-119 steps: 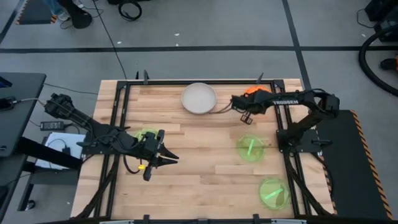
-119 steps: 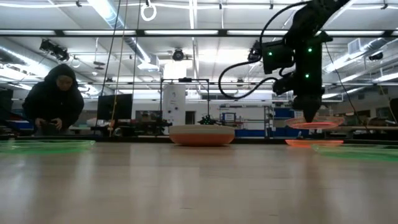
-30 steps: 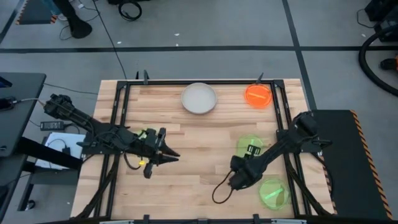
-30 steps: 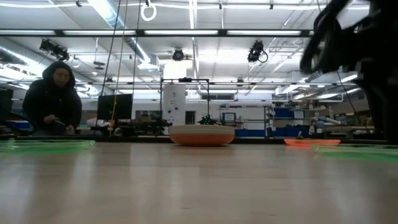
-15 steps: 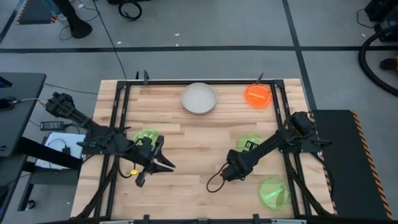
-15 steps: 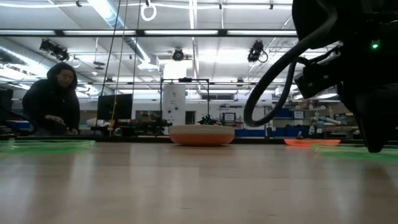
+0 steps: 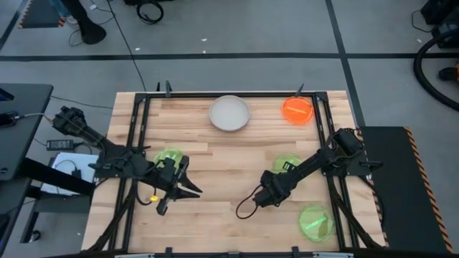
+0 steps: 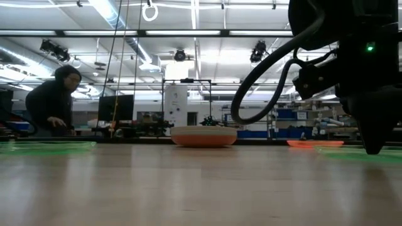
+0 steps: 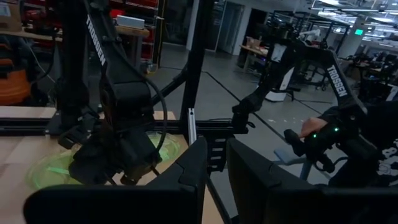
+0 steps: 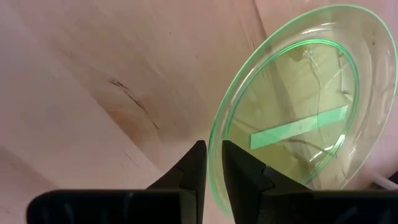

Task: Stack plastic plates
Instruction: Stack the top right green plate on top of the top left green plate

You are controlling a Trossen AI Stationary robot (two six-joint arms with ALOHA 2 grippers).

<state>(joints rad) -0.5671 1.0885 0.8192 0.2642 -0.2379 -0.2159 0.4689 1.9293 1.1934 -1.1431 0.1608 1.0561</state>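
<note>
Across the desk (image 7: 215,218), five plates in view from above. At the far edge, white plate (image 7: 229,113) near the middle and orange plate (image 7: 297,110) toward the right corner, well apart. On the left side, left green plate (image 7: 170,157). On the right side, mid green plate (image 10: 298,106), partly under the right arm. Near the close right corner, corner green plate (image 7: 315,222), alone and clear of both arms. Nothing visibly stacked on anything else from overhead. Right hand (image 10: 212,152) low over the desk at the inner rim of the mid green plate, fingers drawn narrow, one on each side of that rim but not yet nipping it. Rest of the plate spread out past the fingertips, a pale green strip showing across its middle. Hard to tell whether the plate lies flat on the wood or is tipped up a little at the inner edge. Right arm reaching in from its base at the desk's right side, cable looping out beside the wrist. Left hand (image 7: 188,188) over the left part of the desk, just beside the left green plate on the side toward the near edge, not touching it. Fingers narrow with a slim gap and nothing between them. From desk height, white plate seen edge-on at centre, orange plate low to its right, right arm filling the upper right. Beyond the desk, a person (image 8: 53,107) in dark clothing bent over at the far left of the room.
</note>
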